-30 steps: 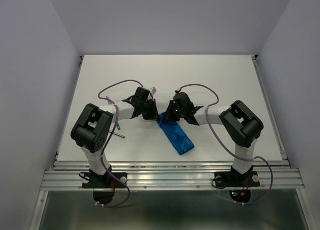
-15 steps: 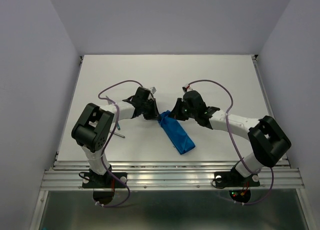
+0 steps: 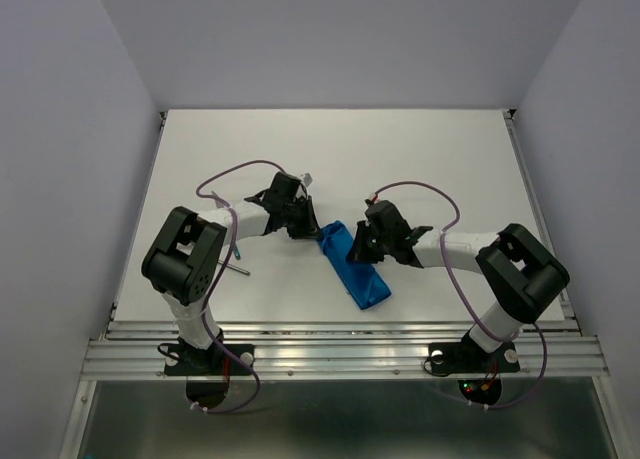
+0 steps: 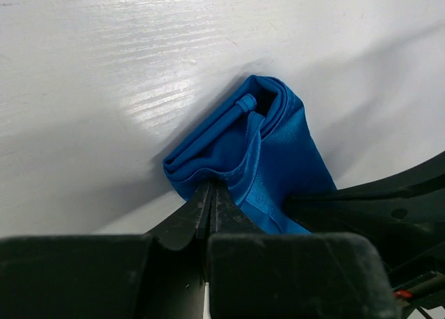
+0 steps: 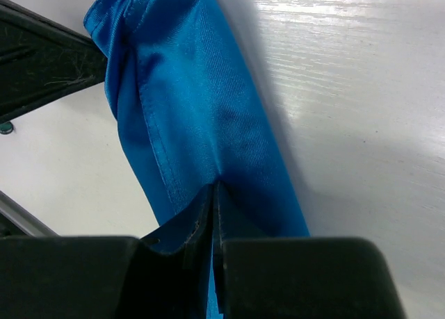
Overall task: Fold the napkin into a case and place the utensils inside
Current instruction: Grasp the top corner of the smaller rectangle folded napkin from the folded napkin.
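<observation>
The napkin (image 3: 358, 274) is folded into a narrow bright blue case lying diagonally at mid-table. My left gripper (image 3: 312, 231) is shut on its far end, pinching the cloth edge (image 4: 229, 159) between the fingertips (image 4: 212, 188). The layered folds gape open at that end. My right gripper (image 3: 357, 251) is shut on the middle of the strip, with its tips (image 5: 214, 188) resting on the blue cloth (image 5: 188, 110). Of the utensils, a slim grey one (image 3: 238, 269) pokes out from under my left forearm, with a thin teal one (image 3: 237, 249) just above it.
White table (image 3: 450, 159) with a metal rail along the near edge (image 3: 340, 329). Grey walls close in the left, right and far sides. The purple cables loop above both forearms.
My right gripper has slid from the napkin's far end towards the near side, to its middle, and its elbow has swung out to the right. The left arm has stayed put.
</observation>
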Robot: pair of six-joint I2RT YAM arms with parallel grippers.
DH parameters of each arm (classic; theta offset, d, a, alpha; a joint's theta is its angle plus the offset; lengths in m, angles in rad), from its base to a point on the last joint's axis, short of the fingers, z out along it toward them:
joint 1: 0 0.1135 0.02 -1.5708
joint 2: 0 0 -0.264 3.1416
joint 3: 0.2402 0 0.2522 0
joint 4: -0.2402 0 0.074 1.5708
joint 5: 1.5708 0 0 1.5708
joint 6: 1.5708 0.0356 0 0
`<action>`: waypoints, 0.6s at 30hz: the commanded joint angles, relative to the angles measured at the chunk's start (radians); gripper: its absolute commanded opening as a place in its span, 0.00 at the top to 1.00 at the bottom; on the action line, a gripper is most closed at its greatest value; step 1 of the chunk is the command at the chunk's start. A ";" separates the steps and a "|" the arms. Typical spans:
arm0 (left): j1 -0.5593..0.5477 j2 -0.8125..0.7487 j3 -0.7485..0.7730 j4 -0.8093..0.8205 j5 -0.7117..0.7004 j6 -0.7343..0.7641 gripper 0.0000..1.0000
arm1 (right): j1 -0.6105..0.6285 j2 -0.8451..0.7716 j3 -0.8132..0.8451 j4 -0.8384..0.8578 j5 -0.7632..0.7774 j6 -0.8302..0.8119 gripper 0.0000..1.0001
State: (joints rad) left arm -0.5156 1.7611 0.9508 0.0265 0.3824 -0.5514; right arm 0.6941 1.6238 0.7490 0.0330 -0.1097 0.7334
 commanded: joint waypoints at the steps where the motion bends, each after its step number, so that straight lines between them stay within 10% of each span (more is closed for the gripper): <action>1: -0.006 -0.087 0.036 -0.020 0.039 -0.008 0.99 | 0.008 0.011 -0.020 0.039 0.019 -0.017 0.93; 18: -0.008 0.066 0.095 0.006 0.079 0.019 0.99 | 0.008 0.018 -0.004 0.025 0.035 -0.029 0.92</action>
State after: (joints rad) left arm -0.5159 1.8149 1.0153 0.0135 0.4271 -0.5468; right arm 0.6952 1.6253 0.7479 0.0525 -0.1032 0.7288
